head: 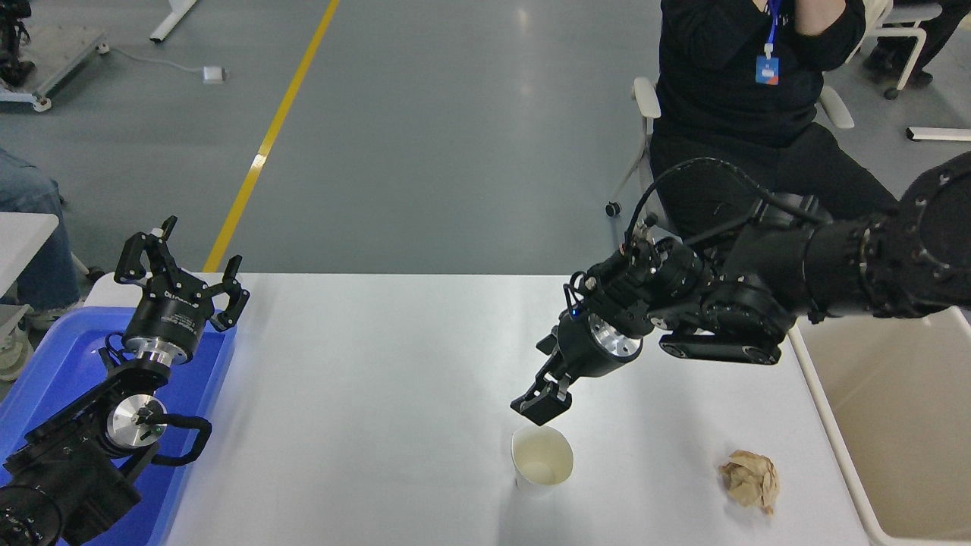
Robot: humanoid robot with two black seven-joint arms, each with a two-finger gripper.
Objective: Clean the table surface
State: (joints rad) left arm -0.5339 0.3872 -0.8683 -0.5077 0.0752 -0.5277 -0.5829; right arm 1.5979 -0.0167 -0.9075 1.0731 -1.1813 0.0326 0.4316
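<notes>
The white table surface carries an upright white paper cup at the near middle and a crumpled brown paper ball near the right front. My right gripper points down and left, hanging just above the cup's far rim, apart from it and seen edge-on. My left gripper is parked open over the blue tray at the lower left, holding nothing.
A beige bin stands against the table's right edge, partly behind my right arm. A person in black sits on a chair beyond the far right corner. Another white table's edge shows at the far left.
</notes>
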